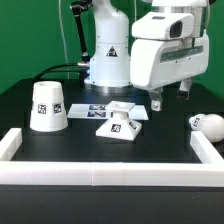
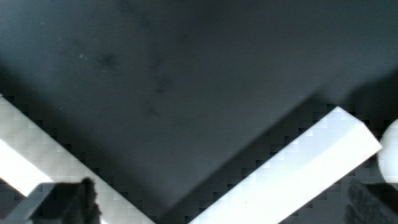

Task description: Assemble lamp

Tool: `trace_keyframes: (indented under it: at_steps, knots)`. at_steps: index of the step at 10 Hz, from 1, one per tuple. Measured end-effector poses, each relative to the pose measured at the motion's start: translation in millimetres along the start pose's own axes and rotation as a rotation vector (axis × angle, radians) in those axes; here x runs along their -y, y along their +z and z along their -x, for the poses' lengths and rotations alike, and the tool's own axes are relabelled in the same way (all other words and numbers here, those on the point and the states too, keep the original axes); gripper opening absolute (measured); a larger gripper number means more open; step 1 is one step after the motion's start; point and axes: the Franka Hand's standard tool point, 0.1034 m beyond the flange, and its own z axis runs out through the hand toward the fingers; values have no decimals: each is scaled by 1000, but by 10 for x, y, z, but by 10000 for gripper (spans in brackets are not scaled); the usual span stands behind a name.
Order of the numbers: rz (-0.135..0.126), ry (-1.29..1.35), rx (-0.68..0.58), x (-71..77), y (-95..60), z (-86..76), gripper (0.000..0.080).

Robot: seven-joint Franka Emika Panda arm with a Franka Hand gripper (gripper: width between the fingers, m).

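Observation:
The white tapered shade (image 1: pixel 48 105) stands on the black table on the exterior view's left. The low angular base (image 1: pixel 120 125) lies at the middle. The small rounded bulb (image 1: pixel 207 124) lies on the exterior view's right, and its edge also shows in the wrist view (image 2: pixel 388 150). My gripper (image 1: pixel 171 97) hangs above the table between the base and the bulb, touching neither. In the wrist view the gripper (image 2: pixel 214 215) is open and empty, with two dark fingers (image 2: pixel 57 205) showing at the frame's edge.
The marker board (image 1: pixel 112 108) lies flat just behind the base. A low white wall (image 1: pixel 100 168) runs round the table's front and sides, and shows in the wrist view as a diagonal white bar (image 2: pixel 302 165). The arm's own base (image 1: pixel 108 60) stands at the back.

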Motion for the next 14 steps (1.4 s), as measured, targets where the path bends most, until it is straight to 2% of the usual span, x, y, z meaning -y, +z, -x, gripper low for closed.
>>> trace_keyframes:
  at_steps: [5,6,7,8,9,11,13,14]
  knots:
    - [0,1,0,-1,0,1,700]
    - [13,46,-16,16,-11,27,700]
    - [29,105,-34,121,-26,184,700]
    - [24,121,-15,185,-21,387,700]
    - [26,133,-12,160,-28,539,700]
    - [28,130,-2,115,-29,1036,700]
    - [30,127,-13,51,34,1276,700]
    - [29,146,-14,58,31,1262,700]
